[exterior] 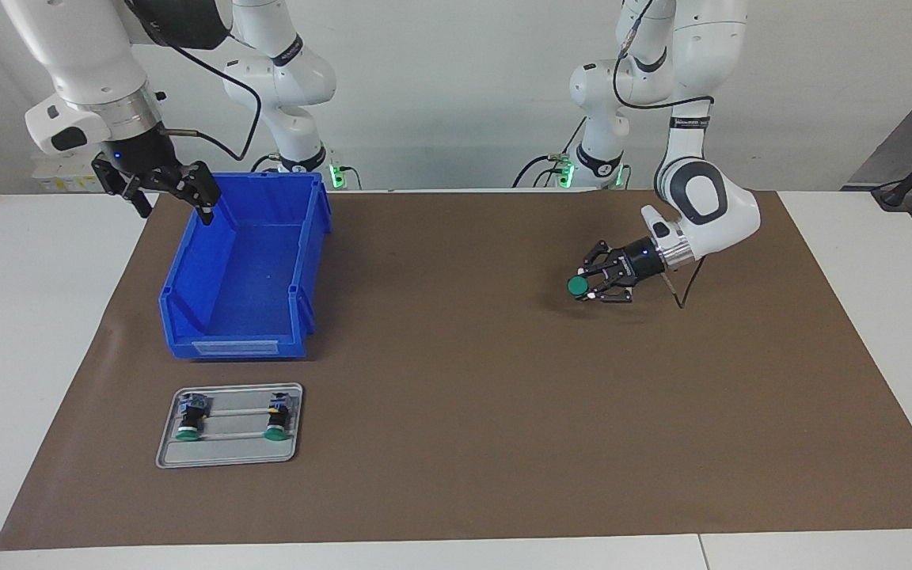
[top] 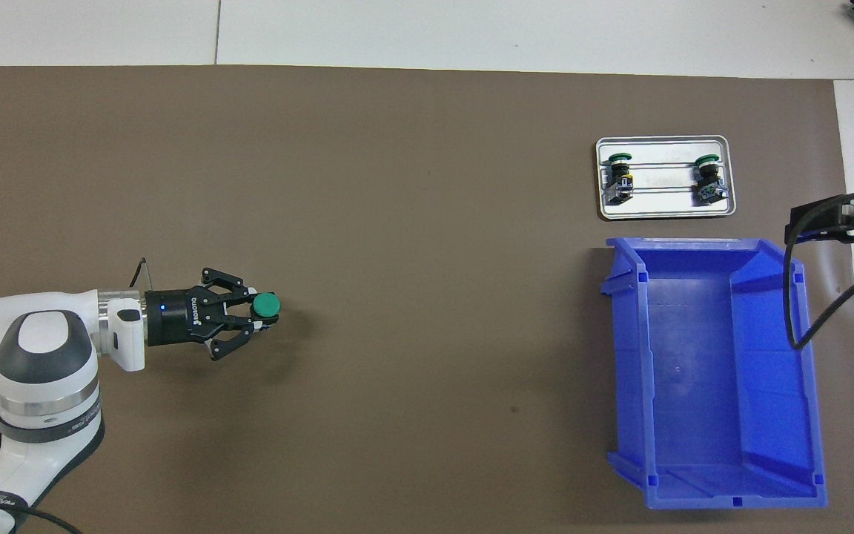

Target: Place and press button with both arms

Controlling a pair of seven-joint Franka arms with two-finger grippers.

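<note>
Brown matting (exterior: 456,412) covers the table, with a blue bin (exterior: 246,269) at the right arm's end. The left gripper (exterior: 585,286) is clamped on the button (exterior: 578,286), cap pointing up, just over bare mat well apart from the bin; the right gripper (exterior: 163,190) waits spread open over the bin's rim. Placing seems in hand: next, probably set the button down steadily, then press.

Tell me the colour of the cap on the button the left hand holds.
Green; the button shows best in the overhead view.
</note>
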